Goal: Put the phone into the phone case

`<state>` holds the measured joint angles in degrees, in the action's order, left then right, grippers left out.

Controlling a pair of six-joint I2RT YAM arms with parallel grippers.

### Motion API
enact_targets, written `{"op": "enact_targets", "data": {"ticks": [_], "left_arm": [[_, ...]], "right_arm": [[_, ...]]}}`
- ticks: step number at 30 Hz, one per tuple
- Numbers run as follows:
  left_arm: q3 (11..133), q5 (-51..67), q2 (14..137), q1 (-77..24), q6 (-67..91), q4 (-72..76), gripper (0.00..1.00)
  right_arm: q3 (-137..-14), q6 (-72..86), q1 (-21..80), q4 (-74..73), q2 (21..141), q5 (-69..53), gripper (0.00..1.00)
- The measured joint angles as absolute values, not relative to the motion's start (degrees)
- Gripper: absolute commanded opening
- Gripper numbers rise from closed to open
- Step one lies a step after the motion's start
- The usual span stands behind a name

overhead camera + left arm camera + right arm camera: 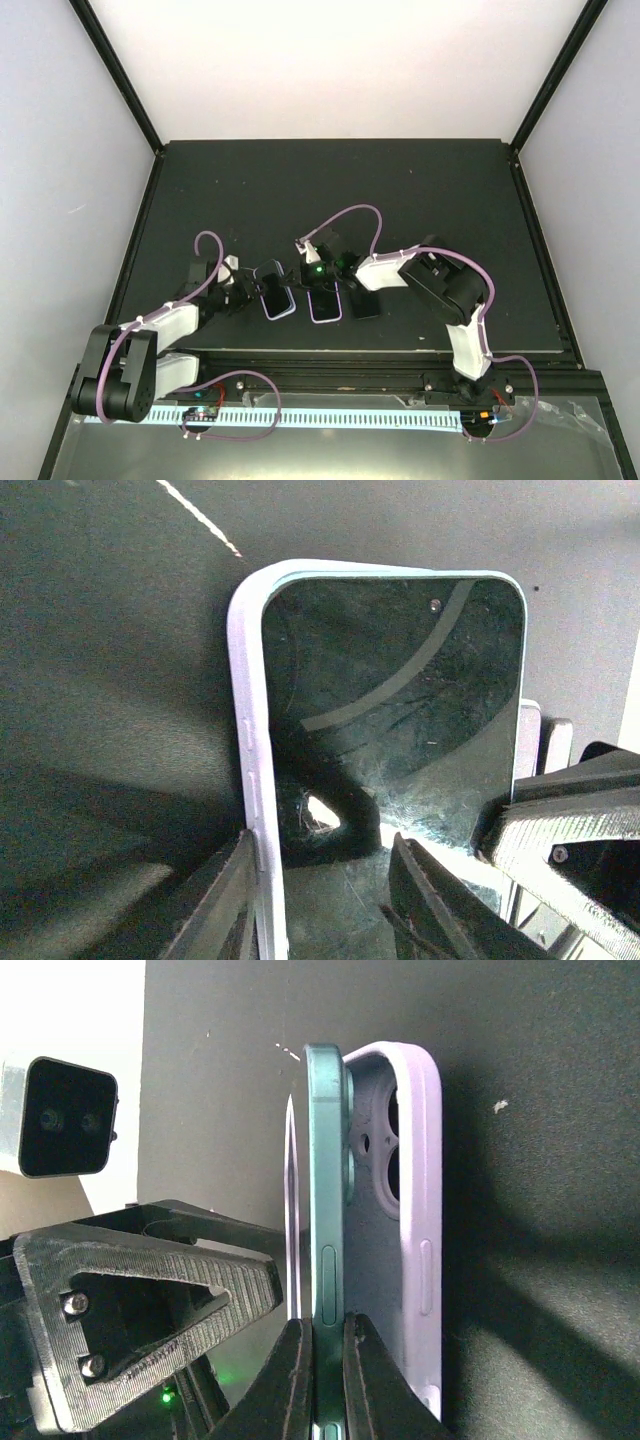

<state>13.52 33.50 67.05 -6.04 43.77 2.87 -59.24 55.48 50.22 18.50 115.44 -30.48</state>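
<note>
Pinching the green phone (325, 1190) across its thickness, the right end effector (328, 1335) holds its camera side against the hollow of the lilac case (415, 1190), likely to seat it. The case does not yet fully hold it. The left end effector (320, 880) stands part-open astride the case rim, probably steadying it on the surface (560, 1110).

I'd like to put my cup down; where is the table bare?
Bare: the mat's far half, up to the back wall, and its right end beyond the right arm. Crowded: near centre, around the phone and case.
</note>
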Motion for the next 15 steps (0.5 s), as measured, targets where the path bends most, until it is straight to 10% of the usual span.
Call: {"op": "enact_targets", "data": {"ticks": [15], "left_arm": [[12.1, 32.2, 65.1, -6.7, 47.1, 2.9, 0.28]], "right_arm": [[-57.5, 54.8, 51.5, 18.8, 114.4, -26.1, 0.17]]}}
